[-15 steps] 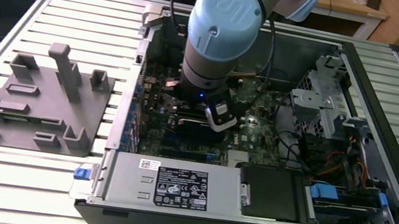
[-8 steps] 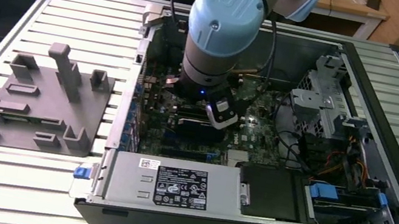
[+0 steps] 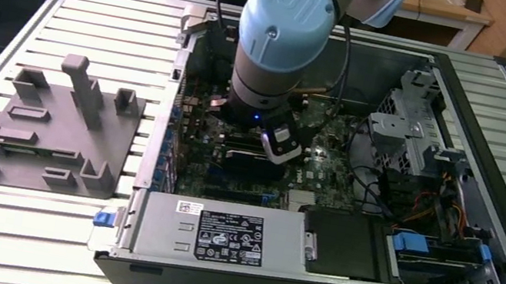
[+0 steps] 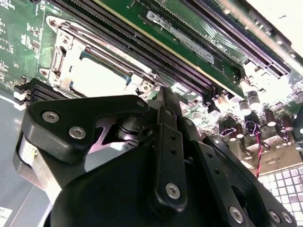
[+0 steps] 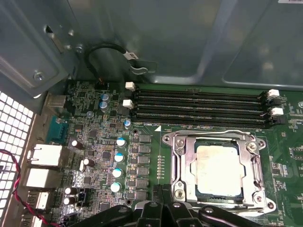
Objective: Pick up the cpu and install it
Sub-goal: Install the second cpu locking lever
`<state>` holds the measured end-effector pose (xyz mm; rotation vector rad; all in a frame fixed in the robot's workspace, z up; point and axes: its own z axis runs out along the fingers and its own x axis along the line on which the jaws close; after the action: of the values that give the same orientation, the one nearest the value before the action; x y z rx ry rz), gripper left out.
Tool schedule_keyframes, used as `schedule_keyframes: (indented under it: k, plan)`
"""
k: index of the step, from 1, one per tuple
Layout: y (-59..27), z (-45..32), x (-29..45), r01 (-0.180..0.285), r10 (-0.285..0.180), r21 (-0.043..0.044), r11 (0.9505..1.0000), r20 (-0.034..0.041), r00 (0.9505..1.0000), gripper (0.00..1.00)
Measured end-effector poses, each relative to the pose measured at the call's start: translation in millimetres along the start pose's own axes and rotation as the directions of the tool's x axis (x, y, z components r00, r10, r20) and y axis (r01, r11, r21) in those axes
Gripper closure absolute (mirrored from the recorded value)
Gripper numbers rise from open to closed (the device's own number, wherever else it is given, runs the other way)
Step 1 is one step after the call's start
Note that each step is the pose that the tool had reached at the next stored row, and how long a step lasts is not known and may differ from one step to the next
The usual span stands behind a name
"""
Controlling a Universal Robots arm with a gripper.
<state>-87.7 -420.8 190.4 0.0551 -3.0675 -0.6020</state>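
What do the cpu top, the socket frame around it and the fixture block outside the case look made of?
Cpu: likely metal, a matte silvery-white lid with faint smudges. Socket frame: bright bare metal, glinting along its edges. Fixture block: probably plastic, uniform dull grey with no shine.

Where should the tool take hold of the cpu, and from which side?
The cpu lies flat in the socket frame, only its silvery top exposed. Probably best to come straight from above and grip two opposite edges, because the frame blocks any sideways approach.
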Motion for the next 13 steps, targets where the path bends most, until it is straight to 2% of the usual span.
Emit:
schedule_keyframes:
  k: [10, 13]
  plan:
    - [-1.0, 1.7, 0.0, 0.000, 0.000, 0.0001, 1.0000, 0.0000, 1.0000, 0.89]
    - [-0.3, -0.1, 0.0, 0.000, 0.000, 0.0000, 1.0000, 0.0001, 1.0000, 0.89]
